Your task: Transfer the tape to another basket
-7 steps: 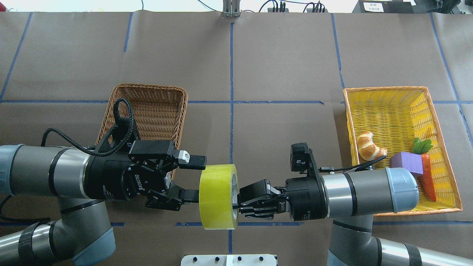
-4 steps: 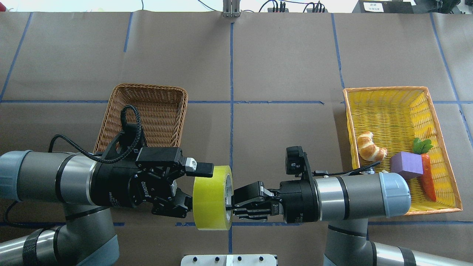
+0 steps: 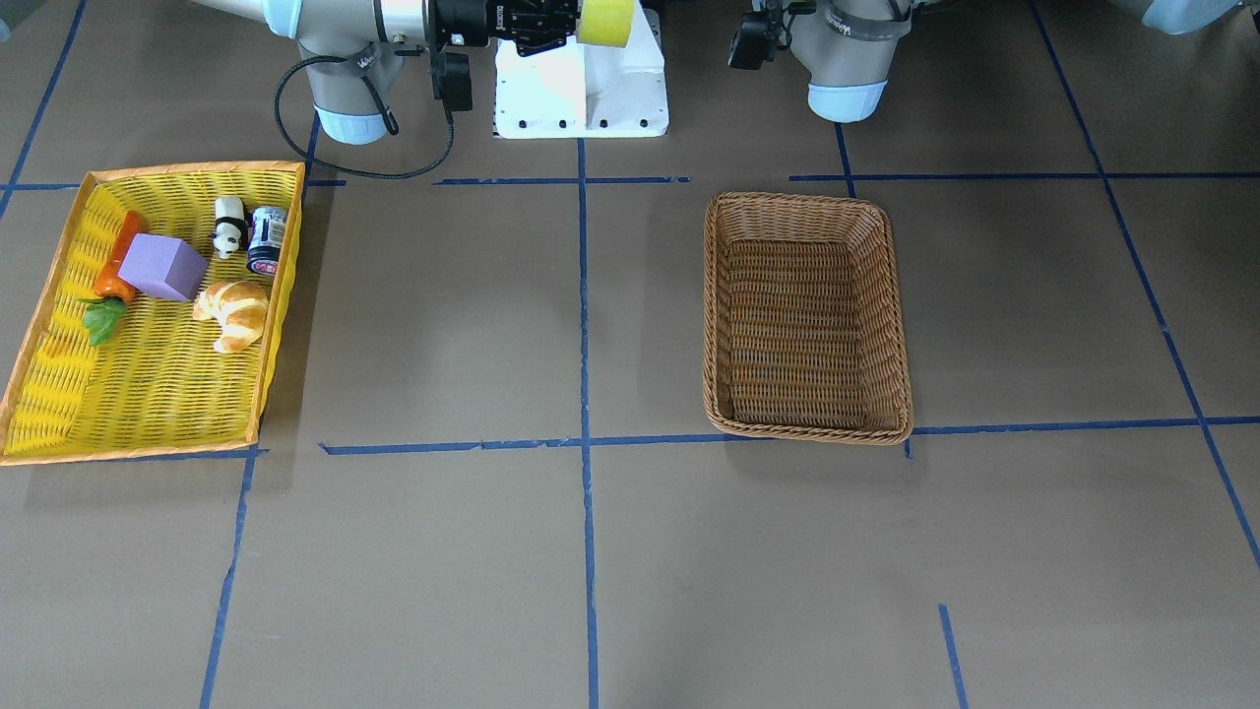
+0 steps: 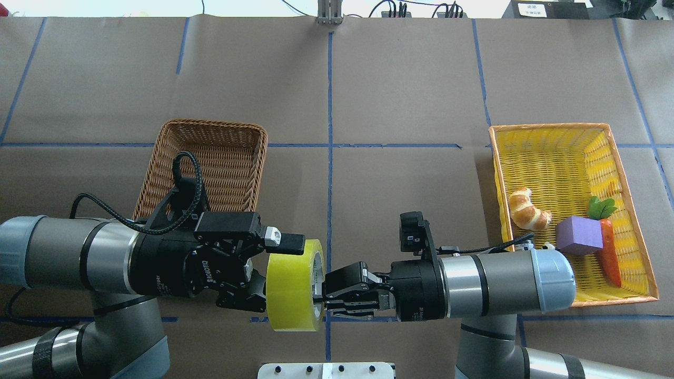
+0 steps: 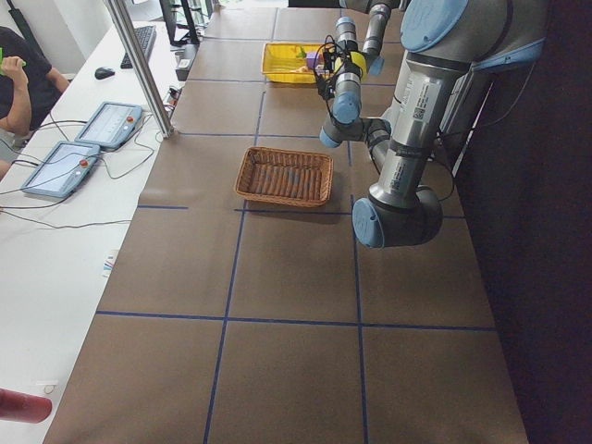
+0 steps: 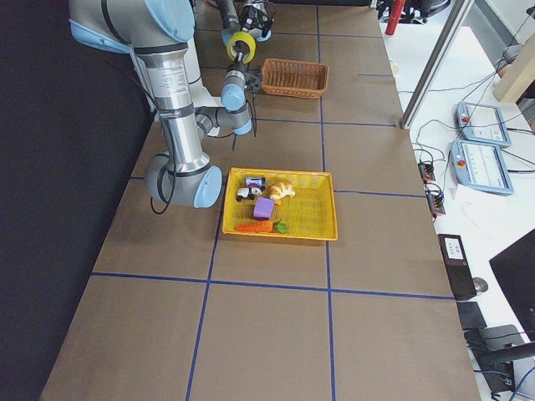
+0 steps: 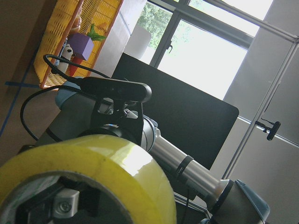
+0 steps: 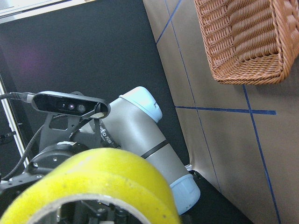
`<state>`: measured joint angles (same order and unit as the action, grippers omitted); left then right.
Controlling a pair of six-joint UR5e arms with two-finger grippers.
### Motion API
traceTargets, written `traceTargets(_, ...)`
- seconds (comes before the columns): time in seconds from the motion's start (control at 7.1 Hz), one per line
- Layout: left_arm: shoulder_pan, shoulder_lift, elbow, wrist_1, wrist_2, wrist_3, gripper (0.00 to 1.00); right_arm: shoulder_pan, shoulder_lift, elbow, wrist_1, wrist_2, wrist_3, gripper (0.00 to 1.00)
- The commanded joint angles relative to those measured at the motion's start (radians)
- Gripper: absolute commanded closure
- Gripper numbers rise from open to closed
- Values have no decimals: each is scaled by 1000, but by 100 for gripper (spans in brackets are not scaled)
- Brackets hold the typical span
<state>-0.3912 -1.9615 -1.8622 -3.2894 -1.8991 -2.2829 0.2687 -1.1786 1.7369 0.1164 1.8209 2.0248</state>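
surface (image 4: 400,95): brown paper, blue grid lines
tape (image 4: 292,287): mid-air, near-right of basket (image 4: 210,126), has shifted left
right fingers (image 4: 339,279): pinching roll's wall
left fingers (image 4: 292,243): spread wide, now straddling roll
meaning: handover nearly closed, basket drop pending

tape (image 3: 610,22): cut by the top edge in the front-facing view; each wrist view shows only its upper arc.
left gripper (image 4: 278,268): lower finger runs behind the roll; whether its pads touch cannot be told.
right gripper (image 4: 321,300): fingertips lost inside the core.
basket (image 4: 210,158): near corner covered by the left arm (image 4: 79,260) in the overhead view.
panda (image 3: 228,225), can (image 3: 267,239): hidden under the right arm (image 4: 505,284) in the overhead view.
side views: both grippers are too small to read.
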Motion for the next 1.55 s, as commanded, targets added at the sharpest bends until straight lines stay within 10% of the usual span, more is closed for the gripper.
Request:
traceTargets(0.0, 0, 6, 0, -1, 0, -1, 49, 0, -1, 0, 8, 1, 0, 71)
traceTargets(0.14, 0, 9, 2, 0, 0, -1, 69, 0, 0, 0, 11, -3, 0, 2)
traceTargets(0.28, 0, 13, 2, 0, 0, -1, 92, -15, -3, 0, 12, -50, -2, 0)
traceTargets(0.99, -24, 27, -14, 0, -15, 2, 95, -16, -10, 7, 14, -64, -15, 0)
traceTargets(1.41, -385, 44, 2, 190, -342, 3, 95, 19, -54, 4, -10, -58, -196, 0)
